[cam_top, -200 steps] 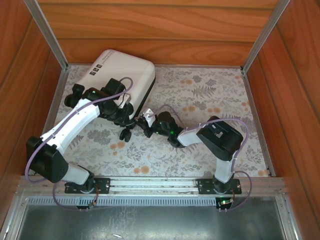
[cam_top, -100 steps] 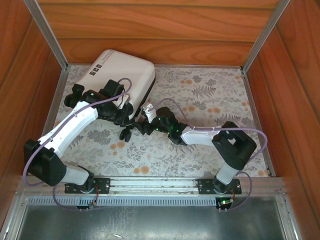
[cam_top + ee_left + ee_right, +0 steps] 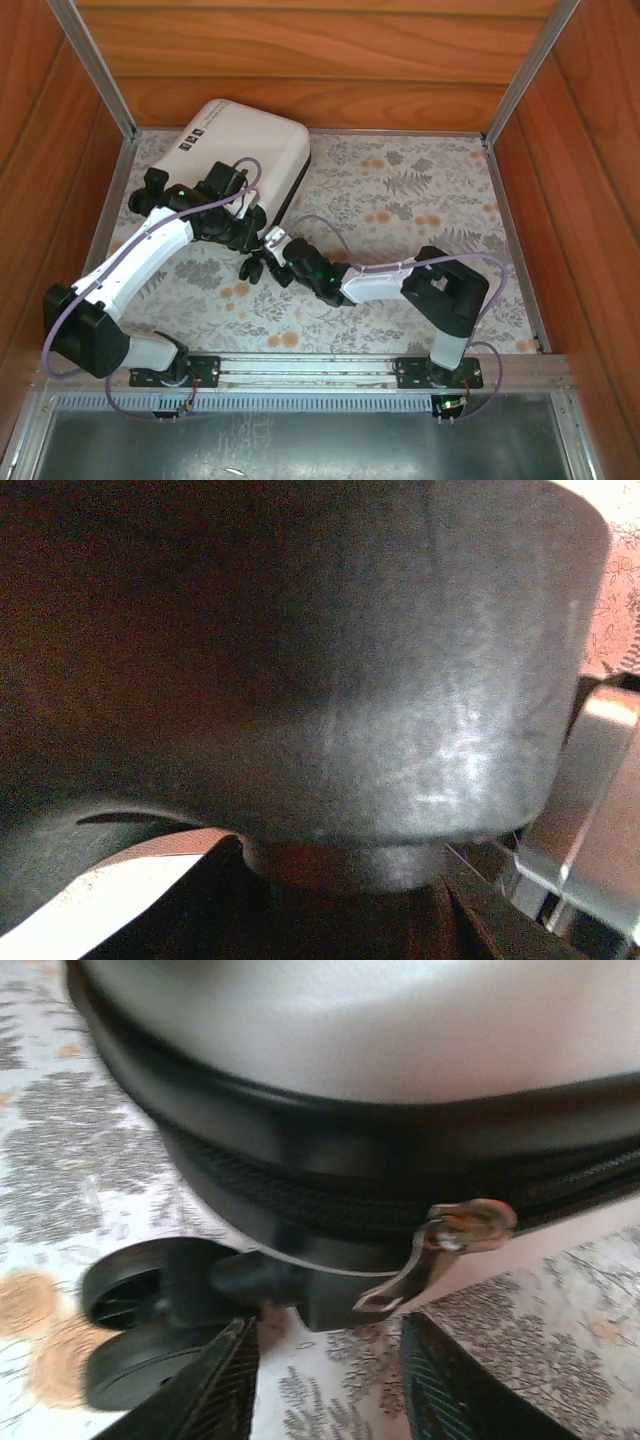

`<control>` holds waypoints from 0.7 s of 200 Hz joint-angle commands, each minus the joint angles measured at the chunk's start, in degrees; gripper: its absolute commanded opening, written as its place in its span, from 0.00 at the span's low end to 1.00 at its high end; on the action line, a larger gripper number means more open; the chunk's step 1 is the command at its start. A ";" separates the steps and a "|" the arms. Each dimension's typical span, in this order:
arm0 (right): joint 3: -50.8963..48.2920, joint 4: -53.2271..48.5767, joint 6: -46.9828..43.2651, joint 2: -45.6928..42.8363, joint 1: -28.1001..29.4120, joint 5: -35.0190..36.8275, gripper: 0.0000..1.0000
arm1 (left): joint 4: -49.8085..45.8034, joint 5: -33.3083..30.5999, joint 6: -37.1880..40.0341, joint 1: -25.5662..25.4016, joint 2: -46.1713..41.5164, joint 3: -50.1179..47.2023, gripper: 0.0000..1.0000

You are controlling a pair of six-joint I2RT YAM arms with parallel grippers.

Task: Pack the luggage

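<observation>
While the small white hard-shell rounded suitcase [image 3: 240, 150] lies closed at the far-left corner of the floral-covered table [image 3: 420, 200], the right gripper [image 3: 272, 243] stands narrowly parted, empty, beside its black wheels [image 3: 140, 1300] and metal zipper pull [image 3: 440, 1245]. At its near edge sits the left gripper [image 3: 248, 225]; state cannot be told.

small white hard-shell rounded suitcase [image 3: 235, 150], lid down, lying flat
angled in the far-left corner, black wheels [image 3: 130, 1295] on its near end, metal zipper pull [image 3: 450, 1235] dangling by them
</observation>
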 commanded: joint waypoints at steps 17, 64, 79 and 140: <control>3.31 -0.20 0.65 0.87 0.43 12.24 0.35 | 0.68 -1.26 -1.28 0.67 -1.75 -0.13 0.00; 3.75 4.13 -0.39 0.15 0.52 12.02 0.09 | 0.95 -1.16 -1.14 0.67 -1.38 0.01 0.00; 0.65 5.95 3.13 -3.80 -1.13 13.02 0.05 | 0.95 -1.28 -1.04 0.67 -1.57 -0.22 0.00; -3.51 -17.67 18.27 -22.97 -18.46 4.92 0.22 | 1.08 -1.89 -0.59 0.93 -3.40 -1.40 0.00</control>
